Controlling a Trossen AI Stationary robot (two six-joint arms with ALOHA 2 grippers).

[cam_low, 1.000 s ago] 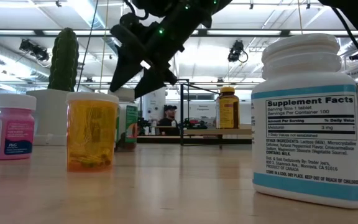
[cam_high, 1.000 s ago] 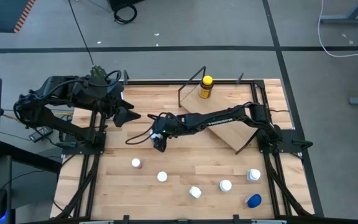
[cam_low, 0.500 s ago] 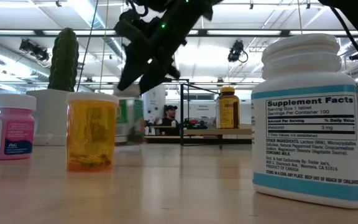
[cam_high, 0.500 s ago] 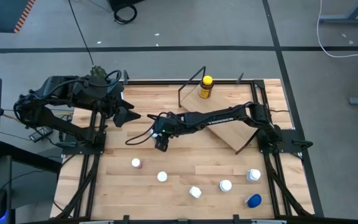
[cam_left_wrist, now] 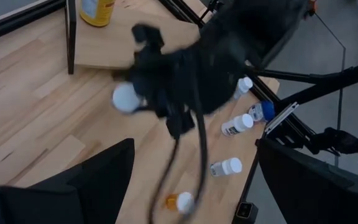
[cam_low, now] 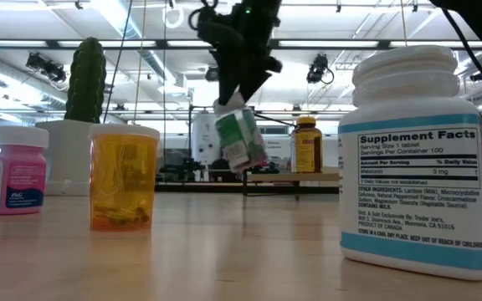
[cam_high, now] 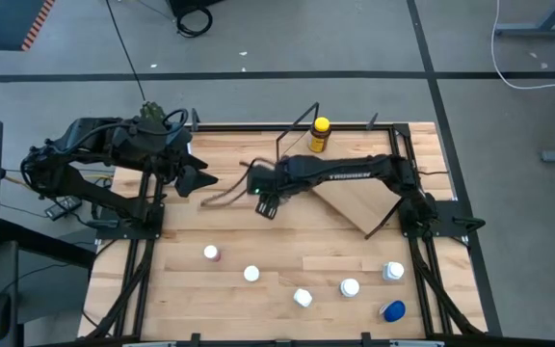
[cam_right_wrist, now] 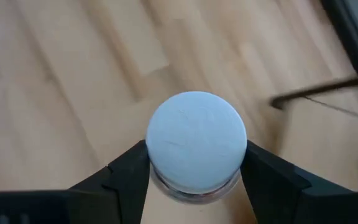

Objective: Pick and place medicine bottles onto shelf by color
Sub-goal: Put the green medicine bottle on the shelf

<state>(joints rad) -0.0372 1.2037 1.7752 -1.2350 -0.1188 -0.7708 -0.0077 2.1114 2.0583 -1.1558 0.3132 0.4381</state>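
Observation:
My right gripper (cam_high: 266, 200) is shut on a small white-capped bottle with a green label (cam_low: 239, 139), held in the air left of the shelf. The shelf (cam_high: 355, 198) is a light-wood board on a thin black frame; a yellow-capped bottle (cam_high: 320, 134) stands on its far end. Several bottles stand on the table near the front edge: a pink one (cam_high: 211, 253), white-capped ones (cam_high: 251, 274) and a blue-capped one (cam_high: 392, 310). My left gripper (cam_high: 203, 179) waits open at the table's left, touching nothing. My right gripper pinches the bottle at its top end, one finger (cam_right_wrist: 129, 171) on each side of the white cap (cam_right_wrist: 196, 140). The fingers come from above, slanting down. The bottle hangs below them, tilted, lifted clear of the table (cam_low: 239, 139).
In the low view a pink bottle (cam_low: 19, 180), an orange bottle (cam_low: 124, 176) and a large white bottle with a blue label (cam_low: 412, 159) stand close to the camera. A white pot with a cactus (cam_low: 86, 79) stands at the left. Black frame rails run along the table's sides.
My right gripper has risen and gone toward the table's far right, toward the shelf. The green-labelled bottle, which stood on the table, is now lifted clear and tilted.

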